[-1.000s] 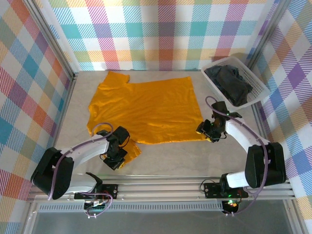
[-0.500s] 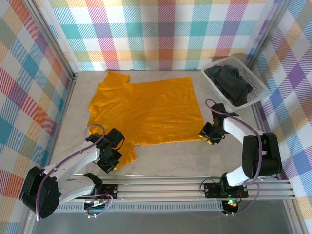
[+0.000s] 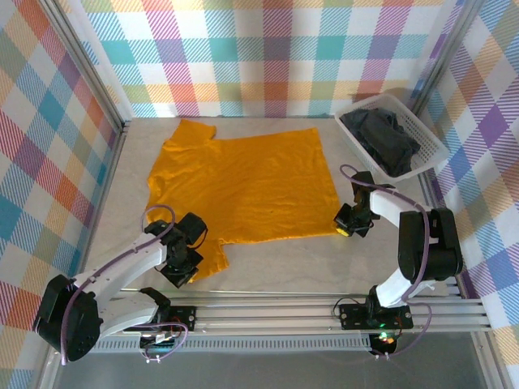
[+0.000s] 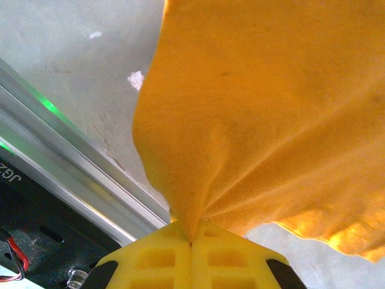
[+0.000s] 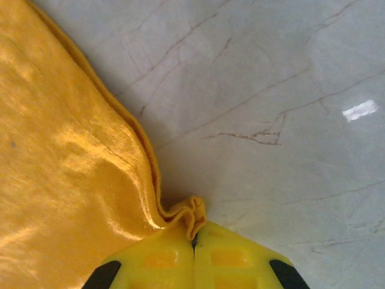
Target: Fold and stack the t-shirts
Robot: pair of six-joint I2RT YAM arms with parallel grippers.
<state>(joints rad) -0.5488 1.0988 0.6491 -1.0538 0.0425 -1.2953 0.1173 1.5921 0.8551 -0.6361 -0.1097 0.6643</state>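
Observation:
The mustard-orange t-shirt [image 3: 243, 182] lies spread flat on the table, collar side to the left. My left gripper [image 3: 185, 267] is shut on its near-left sleeve; in the left wrist view the orange cloth [image 4: 258, 114] bunches down into the closed yellow jaws of my left gripper [image 4: 191, 244]. My right gripper [image 3: 347, 225] is shut on the shirt's near-right hem corner [image 5: 191, 218], pinched between the yellow fingers of my right gripper [image 5: 194, 244]. The black t-shirt [image 3: 381, 139] lies crumpled inside the white basket [image 3: 428, 144] at the back right.
An aluminium rail [image 3: 268, 306] runs along the near table edge, close beside my left gripper [image 4: 72, 174]. Checkered walls enclose the table on three sides. Bare grey tabletop [image 3: 292, 259] lies between the two grippers in front of the shirt.
The left gripper lifted the sleeve slightly. The right arm bent tighter while its gripper came down and closed on the hem corner.

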